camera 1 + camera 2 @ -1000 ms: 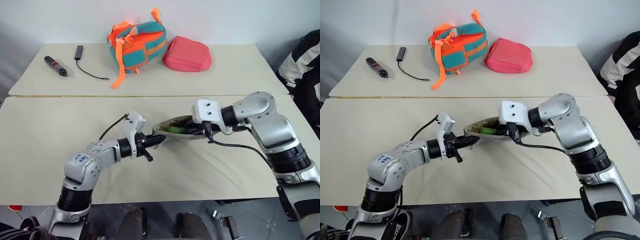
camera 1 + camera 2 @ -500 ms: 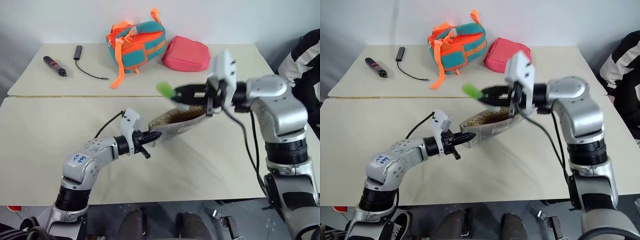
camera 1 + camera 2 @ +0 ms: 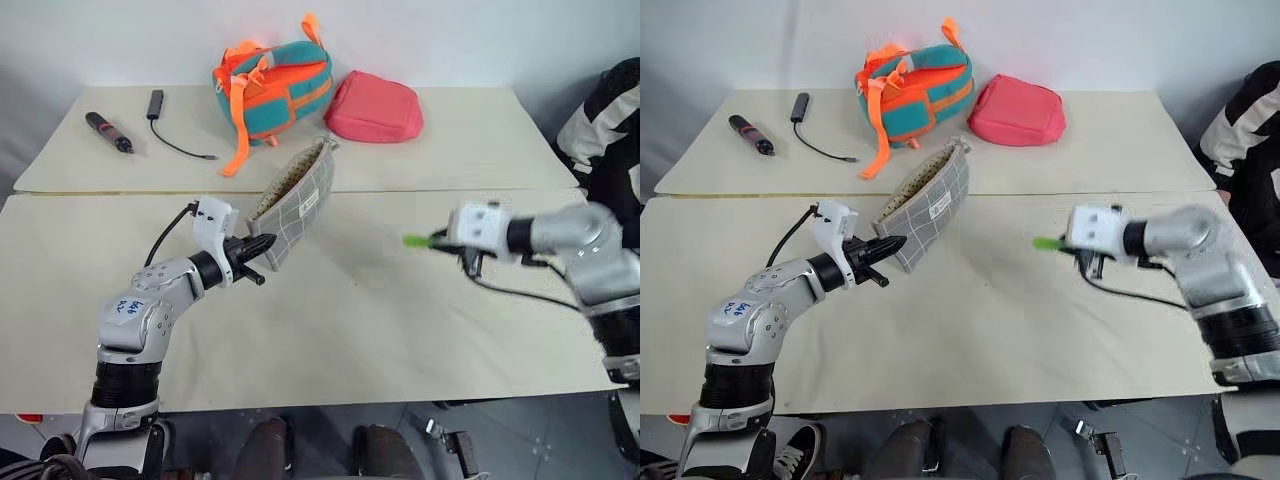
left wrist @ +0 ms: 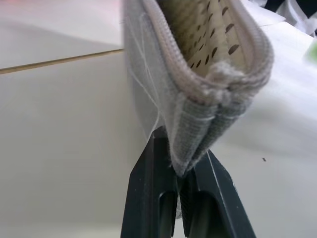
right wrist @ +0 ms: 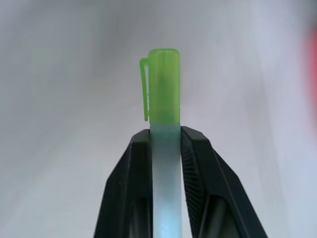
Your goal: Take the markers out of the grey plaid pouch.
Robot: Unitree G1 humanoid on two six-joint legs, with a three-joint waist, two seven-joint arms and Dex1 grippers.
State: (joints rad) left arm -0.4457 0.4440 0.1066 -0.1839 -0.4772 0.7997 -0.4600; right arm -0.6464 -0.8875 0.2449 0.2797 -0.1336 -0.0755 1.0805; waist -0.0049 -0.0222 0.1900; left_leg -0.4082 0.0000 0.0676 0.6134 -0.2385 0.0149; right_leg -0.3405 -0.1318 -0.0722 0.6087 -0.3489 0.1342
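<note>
Marker and pouch are split between the two arms: the green marker [image 5: 163, 94] is clamped between the closed fingers of the right gripper [image 5: 165, 136], its capped end pointing out past the fingertips along the gripper's own line, held in the air over the right side of the near table [image 3: 330, 330], well apart from the pouch. The grey plaid pouch [image 3: 297, 200] hangs from the left gripper [image 4: 181, 171], whose jaws are pinched shut on one bottom corner, so the pouch's long axis slants up and away with its open zip mouth facing left and upward. Judged from this, the coming move turns on the bare tabletop beneath the right gripper, where the green marker could be set down, while the left arm is the nearer one to the pouch and whatever is left in it. The speckled lining shows in the left wrist view, but the depth of the pouch is hidden, so whether a second marker remains inside cannot be told.
</note>
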